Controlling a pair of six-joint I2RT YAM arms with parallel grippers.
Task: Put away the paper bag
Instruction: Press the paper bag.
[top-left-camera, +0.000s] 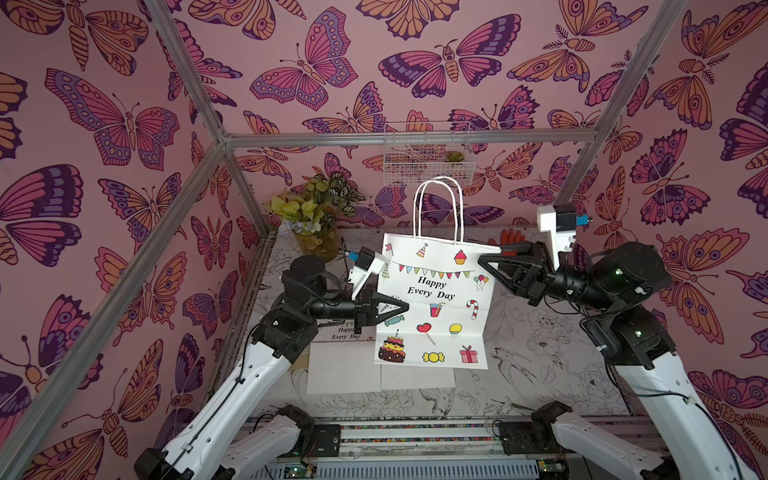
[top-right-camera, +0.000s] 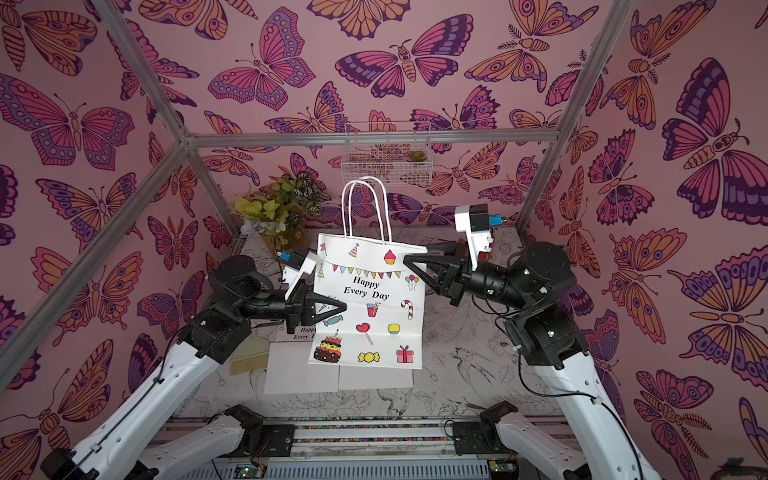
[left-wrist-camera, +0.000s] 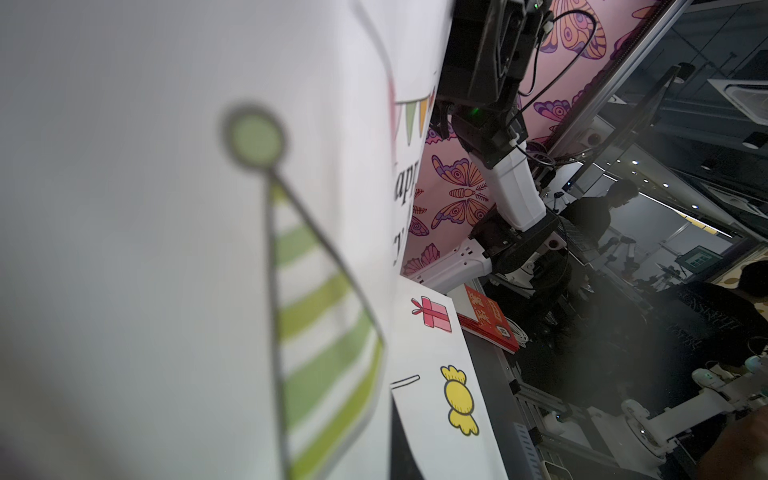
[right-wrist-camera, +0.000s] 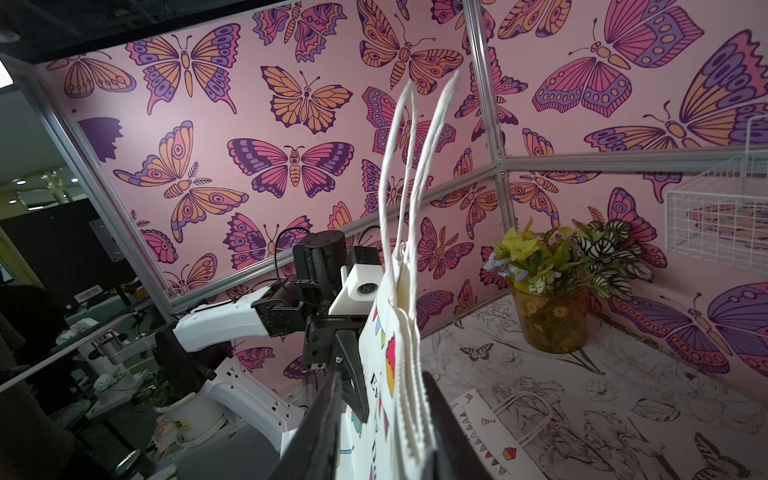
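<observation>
A white paper bag (top-left-camera: 432, 299) printed "Happy Every Day" hangs upright above the table in both top views, its two white handles (top-left-camera: 440, 208) pointing up. My left gripper (top-left-camera: 405, 306) is shut on the bag's left edge at mid-height. The bag (left-wrist-camera: 166, 249) fills most of the left wrist view, and the jaws are hidden there. My right gripper (top-left-camera: 482, 259) straddles the bag's top right corner. In the right wrist view its jaws stand close together either side of the bag's top edge (right-wrist-camera: 405, 395). A slim gap shows at one finger (right-wrist-camera: 328, 399), so I cannot tell whether it pinches.
Another flat white paper bag (top-left-camera: 345, 365) lies on the table under the held one. A potted plant (top-left-camera: 316, 232) stands at the back left. A white wire basket (top-left-camera: 428, 166) hangs on the back wall. A reddish glove (top-left-camera: 511, 237) lies at the back right.
</observation>
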